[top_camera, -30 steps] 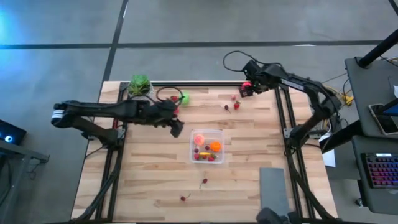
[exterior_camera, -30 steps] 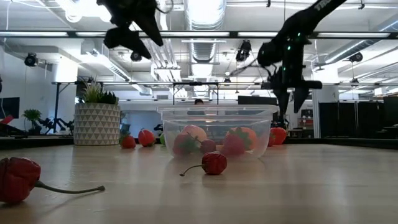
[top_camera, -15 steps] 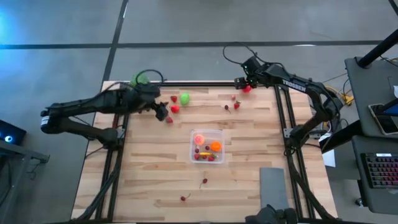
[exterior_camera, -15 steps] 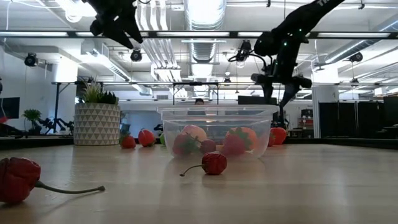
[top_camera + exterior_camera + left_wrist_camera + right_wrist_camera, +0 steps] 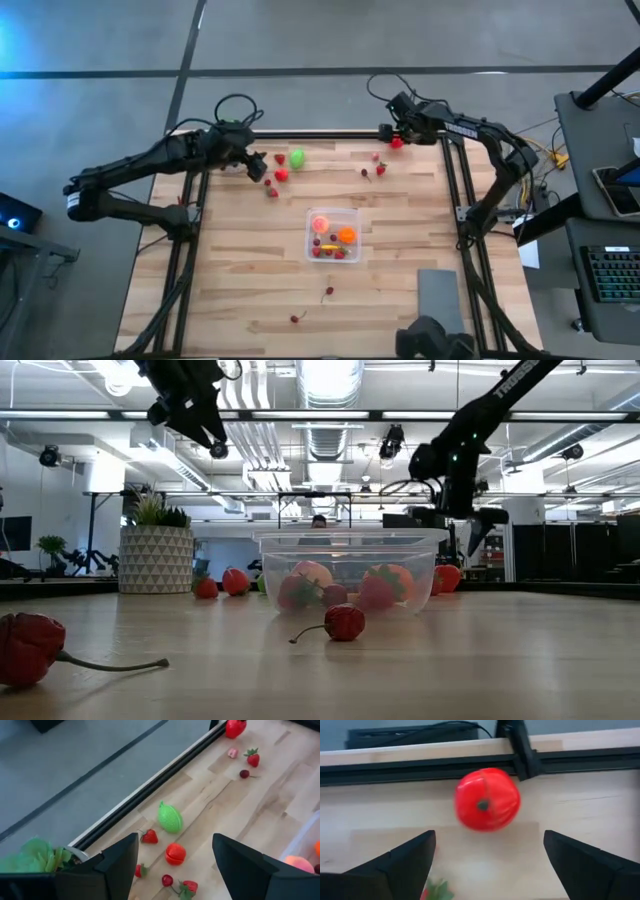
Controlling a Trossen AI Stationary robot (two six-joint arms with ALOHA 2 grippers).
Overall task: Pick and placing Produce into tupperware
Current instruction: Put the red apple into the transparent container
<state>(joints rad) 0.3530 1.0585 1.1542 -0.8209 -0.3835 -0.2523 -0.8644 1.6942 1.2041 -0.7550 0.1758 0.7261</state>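
Across the frame's middle lies the tabletop (image 5: 230, 270). At its upper right corner the right tool (image 5: 388, 133) hangs with fingers spread wide, released, a red tomato (image 5: 397, 142) just beside it. At upper left the left tool (image 5: 258, 166) is parted and empty above scattered produce (image 5: 281, 175). Just right of centre sits the tupperware (image 5: 333, 234), holding several fruits.

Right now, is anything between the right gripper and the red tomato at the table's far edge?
Nothing visible. The right gripper is open, and the red tomato sits straight ahead between its fingers' line, with only bare wooden table between them.
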